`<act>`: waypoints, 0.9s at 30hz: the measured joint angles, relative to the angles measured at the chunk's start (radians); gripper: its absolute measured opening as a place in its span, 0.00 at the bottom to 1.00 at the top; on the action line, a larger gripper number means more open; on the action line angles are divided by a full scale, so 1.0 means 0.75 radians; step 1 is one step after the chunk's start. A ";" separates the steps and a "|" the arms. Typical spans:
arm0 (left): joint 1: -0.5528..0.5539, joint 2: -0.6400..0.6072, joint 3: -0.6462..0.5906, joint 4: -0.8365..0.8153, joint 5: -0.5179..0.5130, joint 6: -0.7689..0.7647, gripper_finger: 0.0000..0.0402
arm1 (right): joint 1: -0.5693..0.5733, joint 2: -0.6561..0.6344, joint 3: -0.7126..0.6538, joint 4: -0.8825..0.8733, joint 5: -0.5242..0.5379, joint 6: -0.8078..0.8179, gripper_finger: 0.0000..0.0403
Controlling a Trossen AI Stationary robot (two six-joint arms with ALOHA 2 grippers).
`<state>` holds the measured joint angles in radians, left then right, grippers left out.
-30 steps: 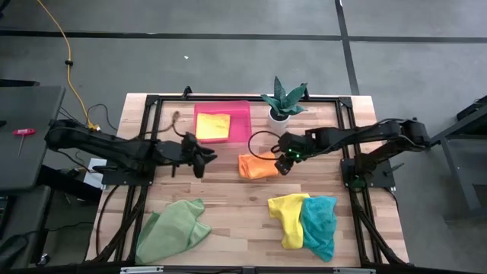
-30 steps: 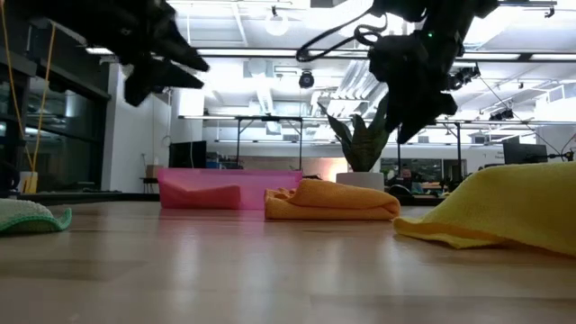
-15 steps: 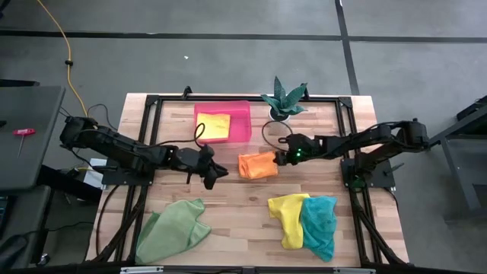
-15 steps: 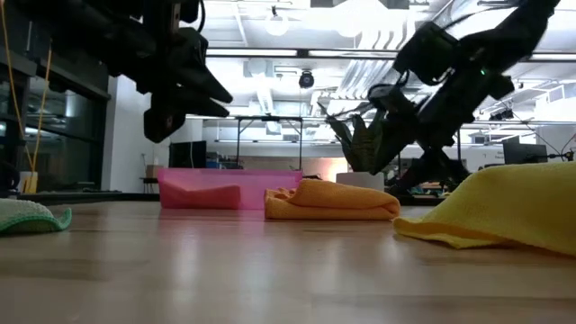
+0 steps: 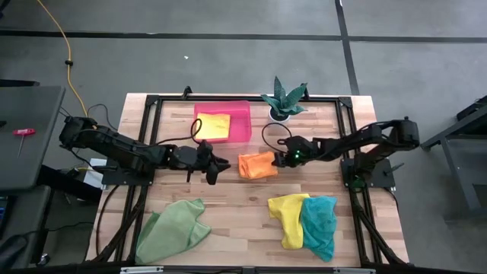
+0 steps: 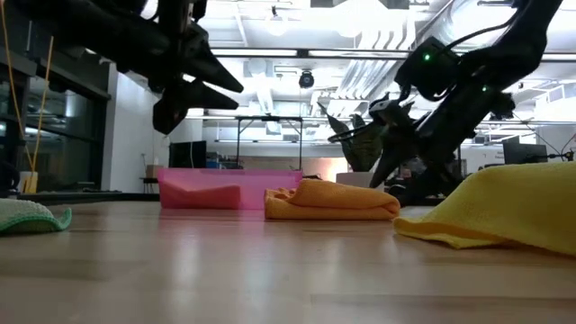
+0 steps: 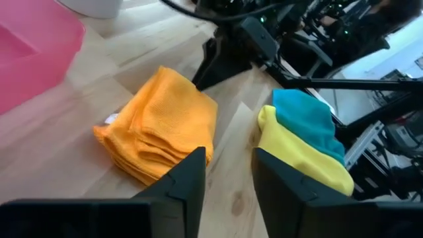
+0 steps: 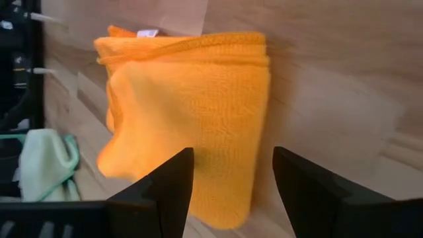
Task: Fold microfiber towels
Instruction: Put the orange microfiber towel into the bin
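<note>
Hovering both grippers on either side of the folded orange towel (image 5: 256,165) near the middle of the table (image 5: 236,209). My left gripper (image 5: 218,167) sits just off its one side, fingers parted and empty; my right gripper (image 5: 283,157) is just beside the other edge, fingers also spread with nothing between them.

From above you get the full layout: one yellow towel (image 5: 213,125) lying flat in the pink tray (image 5: 242,122), the light green towel (image 5: 173,229) crumpled at the near left, and another yellow towel (image 5: 289,215) bunched against the teal towel (image 5: 319,224) at the near right. A potted plant (image 5: 284,100) stands beside the tray.

The table-level camera shows the towel in the tray as a darker shape through the pink side, and it shows both grippers up off the wood. My left wrist camera picks out the stacked layers along the orange towel's edge, and my right wrist camera catches a small white tag (image 8: 148,33) at one corner.
</note>
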<state>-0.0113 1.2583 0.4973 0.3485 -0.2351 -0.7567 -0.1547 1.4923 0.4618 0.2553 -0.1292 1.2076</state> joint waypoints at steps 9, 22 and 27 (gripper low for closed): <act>0.000 0.000 0.000 0.001 0.000 0.001 0.46 | 0.007 0.226 0.008 0.345 -0.137 0.077 0.49; 0.008 0.000 0.001 0.026 -0.013 0.121 0.46 | 0.052 0.268 0.002 0.485 0.032 0.046 0.07; 0.076 -0.025 0.063 0.027 0.074 0.224 0.46 | 0.073 0.239 0.069 0.479 0.007 -0.076 0.03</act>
<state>0.0456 1.2396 0.5446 0.3690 -0.1800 -0.5890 -0.0997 1.6717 0.5133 0.6147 -0.1238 1.1508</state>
